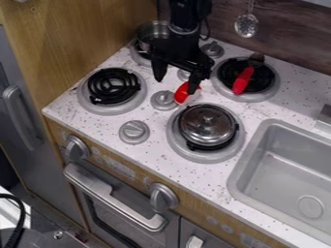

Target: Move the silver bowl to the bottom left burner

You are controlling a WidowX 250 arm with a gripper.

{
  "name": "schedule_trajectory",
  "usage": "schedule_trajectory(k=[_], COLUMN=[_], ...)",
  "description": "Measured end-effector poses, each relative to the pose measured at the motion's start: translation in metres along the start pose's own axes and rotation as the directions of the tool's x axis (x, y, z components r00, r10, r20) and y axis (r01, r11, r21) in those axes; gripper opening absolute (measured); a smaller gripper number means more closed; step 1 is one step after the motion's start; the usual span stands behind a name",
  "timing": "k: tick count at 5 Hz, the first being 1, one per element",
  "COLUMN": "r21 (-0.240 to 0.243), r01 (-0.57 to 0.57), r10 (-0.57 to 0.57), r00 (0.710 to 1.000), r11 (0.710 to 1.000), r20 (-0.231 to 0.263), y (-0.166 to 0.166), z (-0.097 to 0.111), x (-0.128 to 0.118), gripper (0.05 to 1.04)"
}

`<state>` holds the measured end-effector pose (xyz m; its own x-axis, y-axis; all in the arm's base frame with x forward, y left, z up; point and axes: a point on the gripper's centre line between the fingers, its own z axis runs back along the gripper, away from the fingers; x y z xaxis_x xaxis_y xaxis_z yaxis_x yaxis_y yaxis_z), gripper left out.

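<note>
Wooden wall panels (116, 24) stand behind the speckled counter (71, 104) of this toy kitchen. The silver bowl (152, 31), as I judge it, is on the upper left burner, near the back edge of the counter. The silver lid (207, 125) at the bottom right burner is also round and shiny, so I am not fully sure. Neither is on the bottom left burner (113, 86), near the left corner, so the move is still to be done: grasp, carry, set down and release all remain. My pincer (176, 81) is spread wide, with nothing between its two fingers. It hangs over the middle of the stove; one tip is just beside a red thing (183, 93), and if they touch, I cannot tell.
</note>
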<state>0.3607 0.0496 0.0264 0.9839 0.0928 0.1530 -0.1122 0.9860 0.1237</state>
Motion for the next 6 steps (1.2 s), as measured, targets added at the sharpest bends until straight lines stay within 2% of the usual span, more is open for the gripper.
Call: schedule_trajectory(k=[1, 2, 3, 4, 5, 6], r21=[-0.001, -0.023, -0.059, -0.051, -0.014, 0.026], r01=[0.005, 0.036, 0.064, 0.097, 0.103, 0.078], r10=[-0.005, -0.037, -0.063, -0.092, -0.098, -0.082], r00=[0.999, 0.999, 0.998, 0.991, 0.974, 0.961], r11=[1.000, 0.999, 0.996, 0.994, 0.995, 0.997], r20=[-0.032, -0.017, 0.022, 0.100, 0.204, 0.264], y=[-0.001, -0.001, 0.004, 0.018, 0.041, 0.066], z=[-0.010, -0.024, -0.034, -0.043, -0.052, -0.051], x=[-0.005, 0.011, 0.035, 0.060, 0.086, 0.102], gripper=[0.997, 0.997, 0.997, 0.997, 0.997, 0.997])
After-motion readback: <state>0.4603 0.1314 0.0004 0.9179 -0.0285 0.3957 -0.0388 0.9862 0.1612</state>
